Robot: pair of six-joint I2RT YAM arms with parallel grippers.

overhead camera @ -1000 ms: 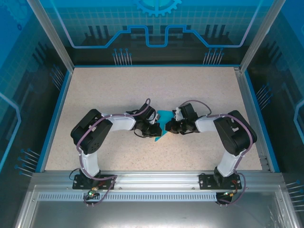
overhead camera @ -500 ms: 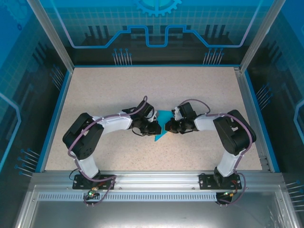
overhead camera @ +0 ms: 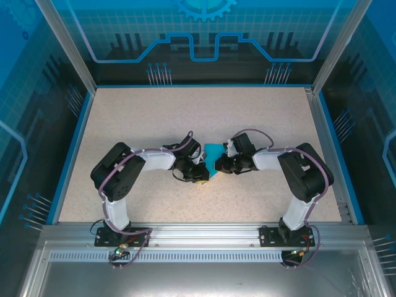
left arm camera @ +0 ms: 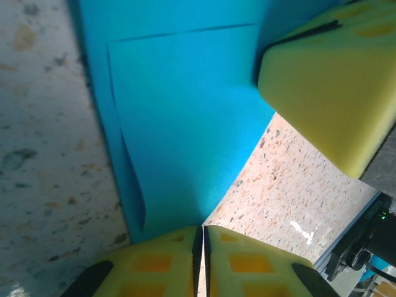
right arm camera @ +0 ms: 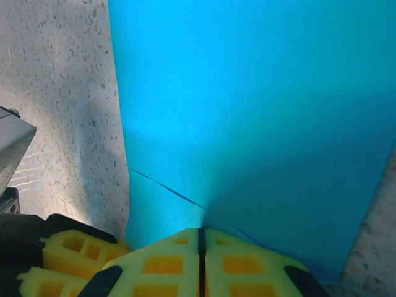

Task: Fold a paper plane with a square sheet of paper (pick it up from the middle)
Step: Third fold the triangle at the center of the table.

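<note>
The cyan-blue square sheet of paper (overhead camera: 212, 151), folded with creased flaps, lies mid-table between both grippers. In the left wrist view the paper (left arm camera: 185, 124) narrows to a corner that runs into the seam of my left gripper (left arm camera: 203, 228), whose jaws are slightly open at it. That left gripper (overhead camera: 201, 175) covers the paper's near tip in the top view. My right gripper (overhead camera: 218, 164) is at the paper's right edge. In the right wrist view creases in the paper (right arm camera: 260, 111) converge at the right gripper (right arm camera: 201, 230), shut on a raised fold.
The speckled beige table (overhead camera: 154, 117) spreads all around, edged by a blue rim and aluminium posts (overhead camera: 68, 49). A yellow finger of the right gripper (left arm camera: 328, 80) shows close to the paper in the left wrist view. The left gripper's fingers (right arm camera: 68, 253) sit close by in the right wrist view.
The left gripper has shifted toward the near edge and now covers the paper's near tip, which showed before. Its elbow swung out left and back. The right arm has stayed put.
</note>
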